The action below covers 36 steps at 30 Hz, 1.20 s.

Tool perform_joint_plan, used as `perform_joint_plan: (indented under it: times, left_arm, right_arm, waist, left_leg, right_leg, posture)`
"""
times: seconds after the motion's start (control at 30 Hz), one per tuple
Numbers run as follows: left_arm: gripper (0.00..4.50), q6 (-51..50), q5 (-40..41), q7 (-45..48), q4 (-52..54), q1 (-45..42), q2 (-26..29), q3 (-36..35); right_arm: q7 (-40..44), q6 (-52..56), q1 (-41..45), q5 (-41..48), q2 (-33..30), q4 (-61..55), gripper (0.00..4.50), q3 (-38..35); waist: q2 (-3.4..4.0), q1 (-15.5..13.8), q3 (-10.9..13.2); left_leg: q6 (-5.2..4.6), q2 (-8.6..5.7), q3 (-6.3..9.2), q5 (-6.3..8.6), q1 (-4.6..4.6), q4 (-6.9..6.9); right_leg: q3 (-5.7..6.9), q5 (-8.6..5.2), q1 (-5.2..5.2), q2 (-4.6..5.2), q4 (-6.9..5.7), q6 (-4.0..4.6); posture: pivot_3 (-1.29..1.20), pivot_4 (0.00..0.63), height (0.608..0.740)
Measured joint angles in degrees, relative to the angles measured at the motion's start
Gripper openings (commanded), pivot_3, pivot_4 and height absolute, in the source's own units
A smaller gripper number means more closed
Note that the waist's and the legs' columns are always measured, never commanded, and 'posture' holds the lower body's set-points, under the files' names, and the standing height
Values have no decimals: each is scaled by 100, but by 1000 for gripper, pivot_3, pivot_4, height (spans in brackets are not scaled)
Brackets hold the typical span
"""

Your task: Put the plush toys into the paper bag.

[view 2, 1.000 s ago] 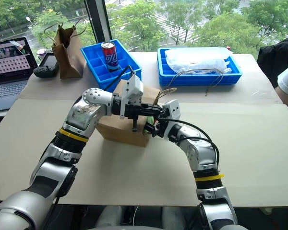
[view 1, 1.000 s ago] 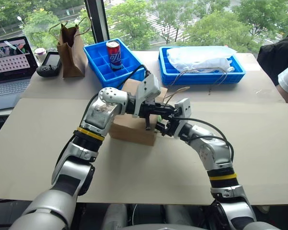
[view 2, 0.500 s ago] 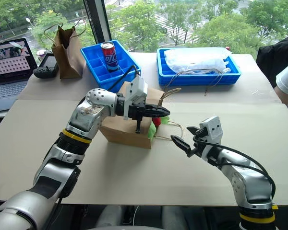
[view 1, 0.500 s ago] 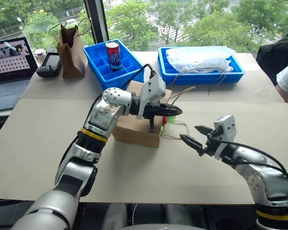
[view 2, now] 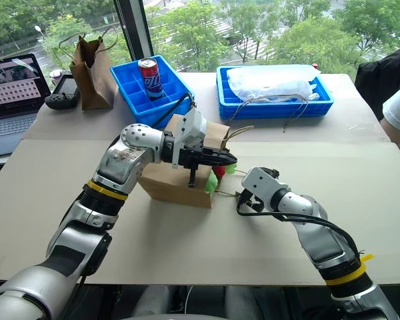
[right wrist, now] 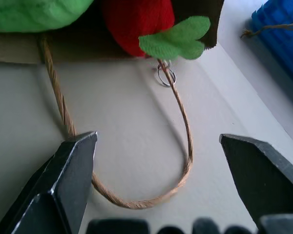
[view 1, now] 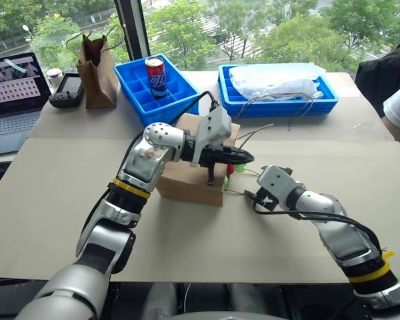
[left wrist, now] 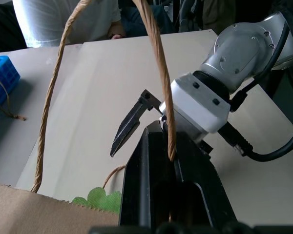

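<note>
Running this one remotely and the setup looks fragile to me. The paper bag [view 1: 190, 180] is lying on its side on the table [view 1: 67, 200], mouth facing my right arm. My left gripper [view 1: 243, 157] is pinched tight on the upper cord handle [left wrist: 158, 73], holding the top lip up so the mouth stays open. My right gripper [right wrist: 161, 195] has its fingers spread wide, nothing in it, still moving low over the table just outside the mouth, straddling the lower handle loop [right wrist: 136, 195] that lies flat there.

Both plush toys sit right at the opening: the green one [right wrist: 36, 12] and the red chili [right wrist: 136, 24] with its leafy stem [right wrist: 178, 41] poking past the bag's edge. So they're in, but barely.

What worries me:

1. If the left lets go of that handle, I'd guess the top flap drops and either squashes the toys or nudges them back out.
2. If the bag gets stood upright by that 1 handle, I think the 2 toys could roll out before they slide to the bottom, since they're at the lip.
3. The right fingers are so near the lower loop that a pull-back could snag the cord and drag the bag along.
4. The chili has a little metal ring [right wrist: 165, 77] beside the cord, which could hook on it.
</note>
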State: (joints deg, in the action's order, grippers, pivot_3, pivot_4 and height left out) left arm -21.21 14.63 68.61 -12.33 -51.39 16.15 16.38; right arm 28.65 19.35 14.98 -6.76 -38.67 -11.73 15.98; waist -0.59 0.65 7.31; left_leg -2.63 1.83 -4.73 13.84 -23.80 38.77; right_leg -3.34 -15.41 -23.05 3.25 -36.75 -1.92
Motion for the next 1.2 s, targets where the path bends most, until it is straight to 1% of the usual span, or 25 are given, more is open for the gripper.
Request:
perform_joint_plan:
  times: [0.1, 0.2, 0.27, 0.4, 0.5, 0.57, 0.7, 0.87, 0.97, 1.1, 1.2]
  left_arm:
    - [0, -11, 0, -14, 0, -3, 8, -2]
    - [0, -12, -2, -36, 0, -16, 39, -6]
    - [0, -12, -4, -38, 3, -17, 82, -11]
    - [0, -21, -2, -42, 12, -17, 141, -20]
    - [0, -29, 0, -50, 14, -17, 126, -19]
    - [0, -31, 1, -50, 16, -19, 114, -19]
    - [0, -40, 1, -51, 22, -49, 76, -18]
    - [0, -129, 8, -63, 36, -158, 77, -20]
    - [0, -188, 25, -106, 132, -190, 87, -48]
    - [0, -274, 40, -157, 191, -188, 106, -51]
    - [0, -277, 49, -168, 280, -184, 190, -68]
  right_arm:
    - [46, -33, -44, 40, 219, 7, 4449, -72]
    - [257, 24, -314, 390, 308, -223, 4449, -351]
    - [427, 169, -525, 686, 287, -511, 4449, -634]
    - [884, 350, -902, 1213, -1, -1080, 4449, -1142]
    - [958, 352, -946, 1088, -92, -945, 4449, -1039]
    - [926, 346, -871, 948, 23, -731, 4449, -877]
    - [735, 87, -346, 496, 232, -147, 4449, -466]
    - [523, -322, 34, 153, 455, 447, 4449, -302]
    - [455, -563, 85, 8, 457, 667, 3703, -258]
    - [325, -790, 35, -175, 432, 776, 2358, -232]
    - [-7, -965, -241, -493, 250, 718, 1326, -303]
  waist:
    - [-1, 0, 0]
    - [-1, 0, 0]
    - [-1, -4, 0]
    - [-2, -21, 0]
    - [-2, -17, 0]
    - [-2, 8, 0]
    - [-2, 31, 0]
    - [-2, 12, 0]
    - [-2, -2, 0]
    - [-2, -27, 0]
    - [-2, -73, 0]
  left_leg:
    - [0, 2, -2, 0, 1, -1]
    - [0, 2, -2, 0, 1, -2]
    - [-1, 2, -2, 0, 0, -3]
    - [-1, 2, -2, 1, 2, -1]
    - [-1, 1, -3, 0, 3, -1]
    - [0, 2, -5, 0, 6, -2]
    - [1, 5, -11, -1, 15, -1]
    - [2, 3, -11, -2, 18, 1]
    - [3, 2, -11, -2, 30, 1]
    - [3, 0, -10, -2, 50, 1]
    - [3, 0, -8, -2, 53, 1]
  right_leg:
    - [-2, 0, -1, -1, -2, 0]
    - [-2, 0, -2, -1, -3, 0]
    - [-4, 0, -3, 0, -4, 0]
    - [-4, 0, 2, 0, -2, -1]
    - [-5, 0, 0, -2, -3, 0]
    - [-11, 0, -2, -6, -5, 0]
    - [-26, 0, -3, -13, -14, 0]
    - [-28, 0, 3, -12, -15, 0]
    - [-29, 0, 15, -11, -14, 0]
    - [-29, -1, 42, -9, -10, -3]
    - [-30, -6, 50, -2, -7, -11]
  posture:
    - [0, 150, 724]
    - [0, 150, 724]
    - [0, 150, 724]
    - [0, 150, 724]
    - [0, 150, 724]
    - [0, 150, 724]
    - [0, 150, 724]
    - [0, 150, 724]
    - [0, 150, 724]
    - [0, 150, 724]
    - [0, 150, 724]
